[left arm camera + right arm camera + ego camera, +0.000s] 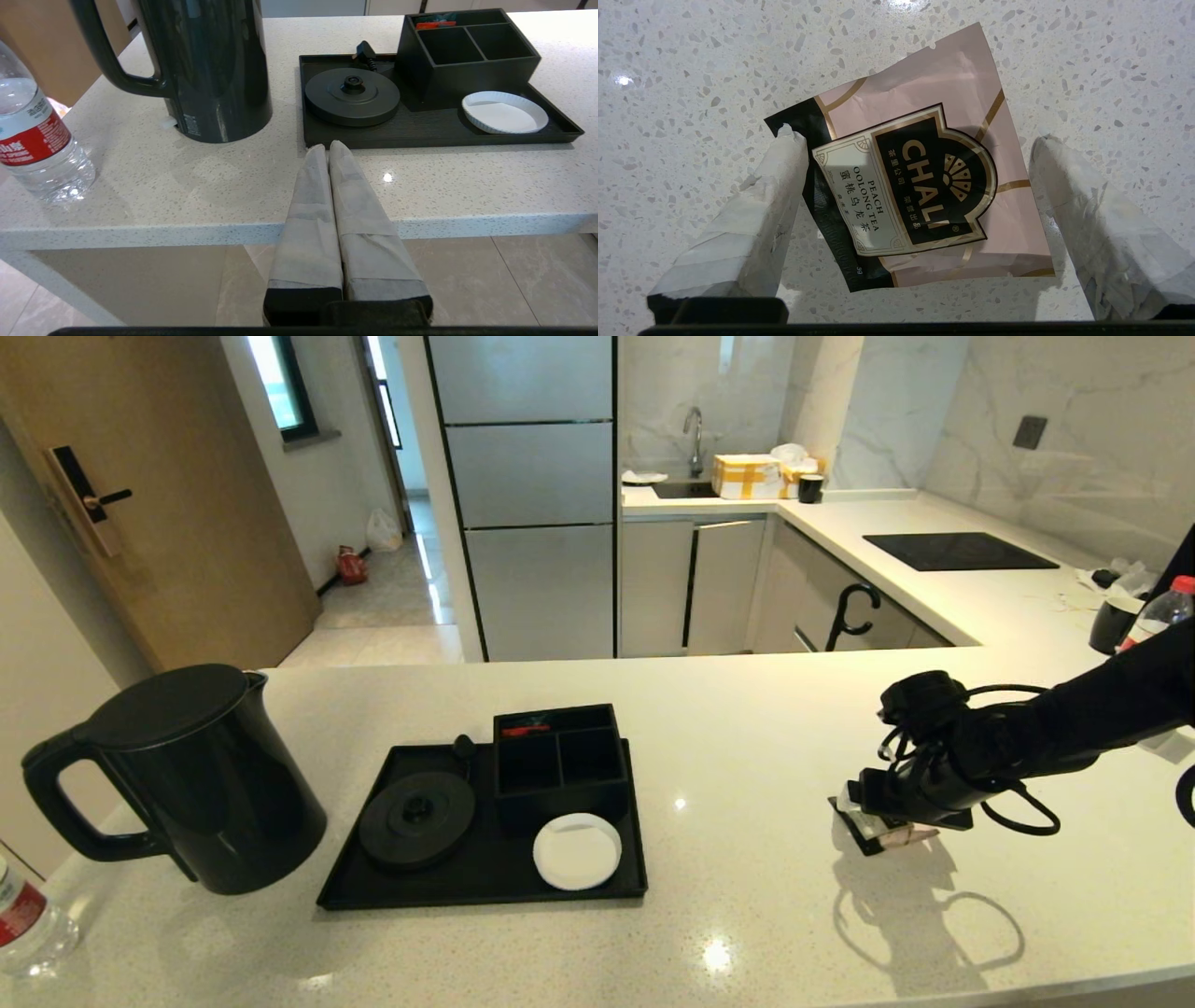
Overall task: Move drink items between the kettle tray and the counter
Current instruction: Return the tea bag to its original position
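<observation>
The pinkish black-labelled tea sachet [924, 177] lies flat on the counter [747, 728], right of the kettle tray [485, 882]. My right gripper [882, 817] hovers low over it, open, with one finger on each side of the sachet [904, 838] and neither clamping it. The black kettle [201, 775] stands on the counter left of the tray, off its round base [417, 817]. A red-labelled water bottle [23, 915] stands at the counter's near left corner. My left gripper [327, 147] is shut and empty, parked at the counter's front edge before the tray [420, 133].
The tray bears a divided black box [560, 761] and a white coaster [577, 849]. At the far right stand a second red-capped bottle [1162, 611] and a black cup [1111, 625]. A black hob [957, 551] lies on the back worktop.
</observation>
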`<state>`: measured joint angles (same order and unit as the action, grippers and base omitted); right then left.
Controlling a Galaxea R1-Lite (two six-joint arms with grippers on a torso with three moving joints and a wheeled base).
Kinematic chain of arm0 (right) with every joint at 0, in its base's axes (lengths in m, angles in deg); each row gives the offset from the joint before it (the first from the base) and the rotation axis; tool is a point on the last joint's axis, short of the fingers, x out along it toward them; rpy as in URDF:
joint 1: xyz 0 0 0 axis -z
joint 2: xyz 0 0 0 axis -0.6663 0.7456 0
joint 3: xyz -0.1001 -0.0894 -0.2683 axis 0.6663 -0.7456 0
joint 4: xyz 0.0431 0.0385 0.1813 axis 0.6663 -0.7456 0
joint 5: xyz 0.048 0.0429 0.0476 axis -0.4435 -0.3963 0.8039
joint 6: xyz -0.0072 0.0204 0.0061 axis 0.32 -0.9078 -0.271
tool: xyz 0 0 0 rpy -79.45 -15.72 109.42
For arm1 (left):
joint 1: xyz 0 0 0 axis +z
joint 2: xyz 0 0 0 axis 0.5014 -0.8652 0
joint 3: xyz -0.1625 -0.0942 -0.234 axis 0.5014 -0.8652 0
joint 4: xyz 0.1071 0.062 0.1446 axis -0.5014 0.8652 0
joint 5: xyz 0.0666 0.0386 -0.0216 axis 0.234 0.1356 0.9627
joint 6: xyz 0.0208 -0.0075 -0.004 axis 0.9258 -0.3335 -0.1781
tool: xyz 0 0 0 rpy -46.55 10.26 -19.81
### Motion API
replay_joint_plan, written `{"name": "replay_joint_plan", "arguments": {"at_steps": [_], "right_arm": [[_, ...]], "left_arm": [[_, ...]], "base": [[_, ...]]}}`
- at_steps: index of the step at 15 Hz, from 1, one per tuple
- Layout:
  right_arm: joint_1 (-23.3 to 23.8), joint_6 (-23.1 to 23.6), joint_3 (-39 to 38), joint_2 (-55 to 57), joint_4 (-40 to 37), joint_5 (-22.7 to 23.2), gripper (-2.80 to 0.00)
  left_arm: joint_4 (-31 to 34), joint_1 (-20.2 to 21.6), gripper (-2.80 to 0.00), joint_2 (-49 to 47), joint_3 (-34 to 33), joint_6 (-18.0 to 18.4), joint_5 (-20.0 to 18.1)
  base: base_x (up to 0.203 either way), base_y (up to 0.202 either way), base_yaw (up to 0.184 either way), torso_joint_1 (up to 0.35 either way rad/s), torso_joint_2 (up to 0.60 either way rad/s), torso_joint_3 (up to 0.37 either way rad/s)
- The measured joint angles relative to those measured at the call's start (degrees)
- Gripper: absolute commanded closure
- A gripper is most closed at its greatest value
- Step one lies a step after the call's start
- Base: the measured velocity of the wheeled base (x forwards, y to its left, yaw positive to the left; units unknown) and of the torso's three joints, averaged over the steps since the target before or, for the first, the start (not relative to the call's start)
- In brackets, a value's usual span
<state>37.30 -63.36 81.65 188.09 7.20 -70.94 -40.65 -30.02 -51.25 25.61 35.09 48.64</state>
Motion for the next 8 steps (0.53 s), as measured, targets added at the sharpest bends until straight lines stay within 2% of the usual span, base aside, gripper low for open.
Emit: {"name": "replay_joint_plan", "arguments": {"at_steps": [7,8], "right_arm": [[0.0,-0.1,-0.4,0.0,1.1,0.0,-2.8],[0.0,-0.1,-0.5,0.0,1.1,0.0,0.0]], "left_arm": [[0.0,0.0,0.0,0.0,0.0,0.0,0.0],[0.0,0.0,0.0,0.0,0.0,0.0,0.0]], "base": [[0.0,0.0,0.0,0.0,0.0,0.0],[0.0,0.0,0.0,0.0,0.0,0.0]]}}
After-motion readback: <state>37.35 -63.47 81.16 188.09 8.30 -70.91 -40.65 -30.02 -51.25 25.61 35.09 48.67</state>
